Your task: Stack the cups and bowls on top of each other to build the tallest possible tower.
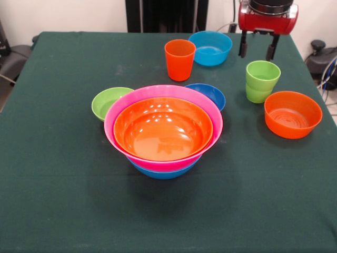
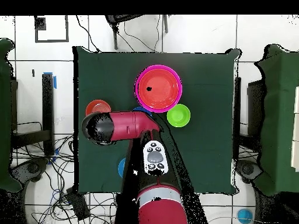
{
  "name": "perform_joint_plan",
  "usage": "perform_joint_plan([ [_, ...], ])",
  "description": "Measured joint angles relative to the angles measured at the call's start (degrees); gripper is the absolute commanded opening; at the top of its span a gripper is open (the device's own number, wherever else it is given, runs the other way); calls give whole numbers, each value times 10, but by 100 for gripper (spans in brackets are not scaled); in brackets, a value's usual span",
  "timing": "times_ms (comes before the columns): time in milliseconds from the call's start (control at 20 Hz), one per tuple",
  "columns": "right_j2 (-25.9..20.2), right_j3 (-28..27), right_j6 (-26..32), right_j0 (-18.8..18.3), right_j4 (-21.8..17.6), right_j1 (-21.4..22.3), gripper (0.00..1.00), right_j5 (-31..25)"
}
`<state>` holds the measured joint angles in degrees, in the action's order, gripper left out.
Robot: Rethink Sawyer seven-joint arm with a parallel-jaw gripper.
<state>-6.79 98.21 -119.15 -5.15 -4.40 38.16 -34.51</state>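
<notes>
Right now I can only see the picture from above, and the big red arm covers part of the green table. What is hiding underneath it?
Observer: Two lime green plastic cups, one nested in the other, stand upright beside the small orange plastic bowl.
Operator: Is the claw holding anything?
Observer: No. The gripper hangs open and empty, touching nothing.
Operator: And that pink pile, is it just two bowls?
Observer: Three. A large blue plastic bowl sits under the large pink plastic bowl, and the large orange plastic bowl is nested inside the pink one.
</notes>
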Motion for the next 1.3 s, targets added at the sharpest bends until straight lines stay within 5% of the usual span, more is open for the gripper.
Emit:
perform_joint_plan([
  [1300, 5, 7, 0, -2, -17, -30, 100, 32],
])
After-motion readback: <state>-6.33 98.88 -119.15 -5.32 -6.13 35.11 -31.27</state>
